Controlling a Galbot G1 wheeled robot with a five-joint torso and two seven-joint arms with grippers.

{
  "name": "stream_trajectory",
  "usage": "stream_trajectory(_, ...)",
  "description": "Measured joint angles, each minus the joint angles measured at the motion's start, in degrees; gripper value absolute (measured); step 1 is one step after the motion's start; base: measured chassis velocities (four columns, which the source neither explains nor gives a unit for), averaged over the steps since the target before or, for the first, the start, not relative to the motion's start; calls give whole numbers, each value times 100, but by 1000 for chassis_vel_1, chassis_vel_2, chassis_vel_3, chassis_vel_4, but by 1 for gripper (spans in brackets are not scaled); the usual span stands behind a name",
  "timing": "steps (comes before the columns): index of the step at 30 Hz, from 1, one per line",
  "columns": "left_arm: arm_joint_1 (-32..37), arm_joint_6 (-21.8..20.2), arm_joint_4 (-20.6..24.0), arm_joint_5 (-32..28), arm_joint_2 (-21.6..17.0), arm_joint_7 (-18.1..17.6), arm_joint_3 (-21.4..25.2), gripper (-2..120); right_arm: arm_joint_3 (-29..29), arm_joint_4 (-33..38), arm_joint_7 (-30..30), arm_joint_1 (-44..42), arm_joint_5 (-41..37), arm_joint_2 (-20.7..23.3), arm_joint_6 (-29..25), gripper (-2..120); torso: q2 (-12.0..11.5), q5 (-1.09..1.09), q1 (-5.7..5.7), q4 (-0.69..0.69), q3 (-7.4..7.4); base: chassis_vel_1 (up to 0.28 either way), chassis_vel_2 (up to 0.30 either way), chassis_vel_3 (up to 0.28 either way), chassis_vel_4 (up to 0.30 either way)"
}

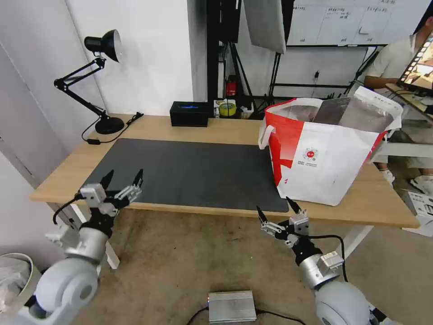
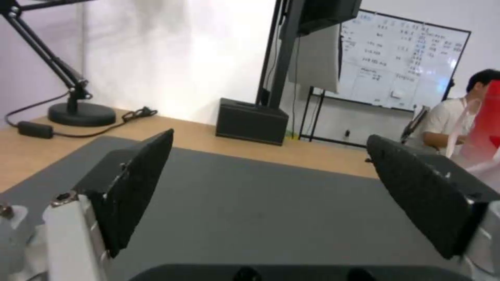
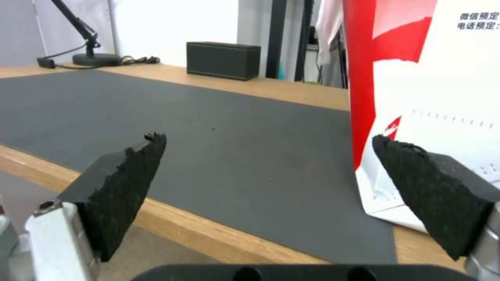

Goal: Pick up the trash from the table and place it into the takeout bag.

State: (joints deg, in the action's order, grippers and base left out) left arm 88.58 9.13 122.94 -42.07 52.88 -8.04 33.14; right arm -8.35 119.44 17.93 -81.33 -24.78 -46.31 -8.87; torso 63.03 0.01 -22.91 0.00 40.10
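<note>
At the far left of the table (image 1: 225, 131) a black desk lamp (image 1: 104, 49) stands on its round base, its cord trailing along the light wood toward the back edge. The left gripper (image 1: 124, 177) hangs over the near left corner of the dark grey mat (image 1: 189, 171), its jaws spread wide and holding nothing; in the left wrist view its black padded fingers (image 2: 138, 183) frame bare mat. Further along, at the back edge of the table, sits a black box (image 1: 189, 113), with a yellow-green tape roll (image 1: 228, 109) just behind it to the right. The right gripper (image 1: 277, 210) hovers at the table's front edge near the mat's right corner, jaws likewise released and empty, just in front of the takeout bag (image 1: 324, 167). The bag stands upright on the right part of the table, partly on the mat, white with red panels, a white handle (image 1: 266, 135) on its left side and silvery foil lining showing at its open mouth. A small round red logo (image 1: 310, 154) is printed on its front with tiny text beneath, too small to read there. In the right wrist view the bag's side carries Chinese lettering (image 3: 478, 21) reading "微信预定" above "电话预定:". A whiteboard (image 2: 404, 62) behind bears handwriting, illegible.
</note>
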Motion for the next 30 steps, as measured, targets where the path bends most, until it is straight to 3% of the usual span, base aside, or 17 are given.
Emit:
stream_trajectory(18,364,540,-841,446,352,480,47,100,0,0,0,0,0,0,0,100,0,-1,-1,1,1,0,0,0,0)
stream_trajectory(30,106,562,-1004,384,285,498,-108,100,0,0,0,0,0,0,0,100,0,-1,-1,0,1,0,0,0,0)
